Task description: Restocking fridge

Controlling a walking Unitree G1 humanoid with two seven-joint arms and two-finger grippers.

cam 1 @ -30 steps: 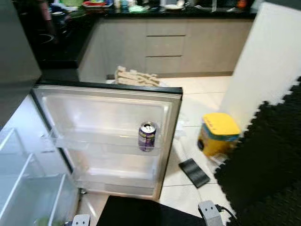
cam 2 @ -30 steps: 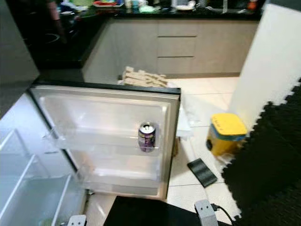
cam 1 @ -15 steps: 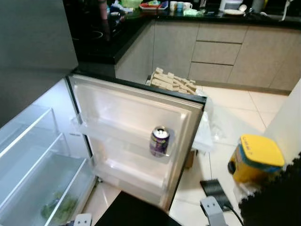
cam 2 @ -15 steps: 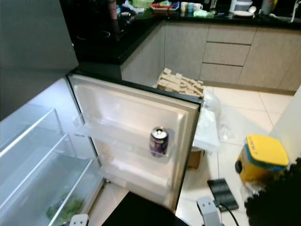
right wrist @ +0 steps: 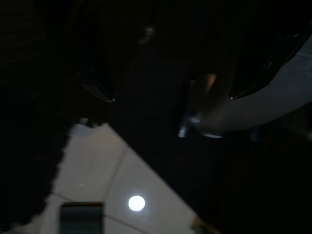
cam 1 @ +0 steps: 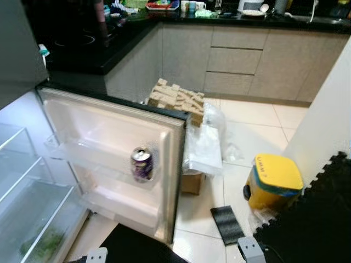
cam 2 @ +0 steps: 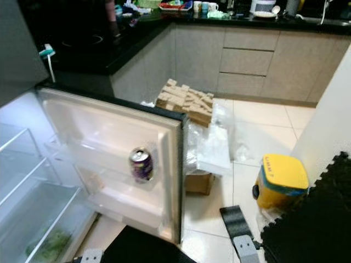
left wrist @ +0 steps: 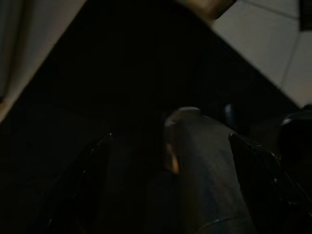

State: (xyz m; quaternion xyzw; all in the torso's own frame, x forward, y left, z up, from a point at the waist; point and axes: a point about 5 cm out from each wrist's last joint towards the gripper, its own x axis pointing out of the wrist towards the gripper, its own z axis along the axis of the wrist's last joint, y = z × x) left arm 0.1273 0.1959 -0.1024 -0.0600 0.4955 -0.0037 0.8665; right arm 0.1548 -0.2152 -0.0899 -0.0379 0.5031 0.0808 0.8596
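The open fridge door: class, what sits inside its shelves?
One purple can stands upright on the upper shelf of the fridge door. The other door shelf looks bare, though its front lip hides its floor.

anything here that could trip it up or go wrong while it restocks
The open fridge door reaches out into the floor, so a turning robot might bump it and tip the lone can off its door shelf. The plastic bags and flat black object on the tiles could likely catch its feet.

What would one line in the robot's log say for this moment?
fridge door: open | can: upright on door shelf | left gripper: fingers apart, idle | right gripper: fingers apart, idle | yellow bin: on floor
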